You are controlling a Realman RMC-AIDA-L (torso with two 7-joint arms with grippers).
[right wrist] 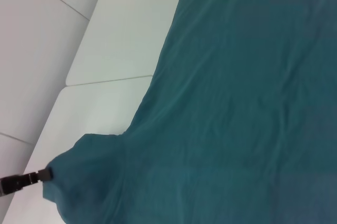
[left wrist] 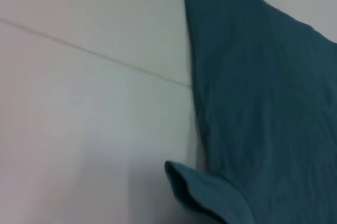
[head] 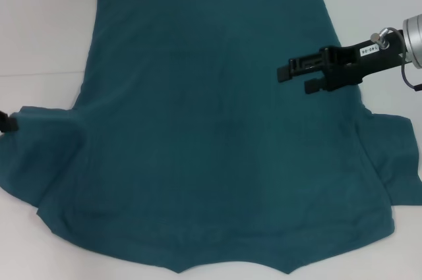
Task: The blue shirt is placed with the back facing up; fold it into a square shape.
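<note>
The blue shirt [head: 211, 148] lies spread flat on the white table [head: 39, 29], plain side up, hem far from me and sleeves to either side. My right gripper [head: 294, 77] hovers over the shirt's right side above the right sleeve [head: 395, 155], open and holding nothing. Only the tip of my left gripper [head: 5, 122] shows at the picture's left edge, against the left sleeve [head: 39, 155]. The right wrist view shows the left gripper [right wrist: 23, 180] meeting the sleeve's edge [right wrist: 79, 182]. In the left wrist view the sleeve's hem [left wrist: 184, 184] curls up off the table.
A seam line [head: 39, 74] runs across the white table on the left. Bare table surrounds the shirt at the far left [left wrist: 79, 103] and the far right [head: 369, 3].
</note>
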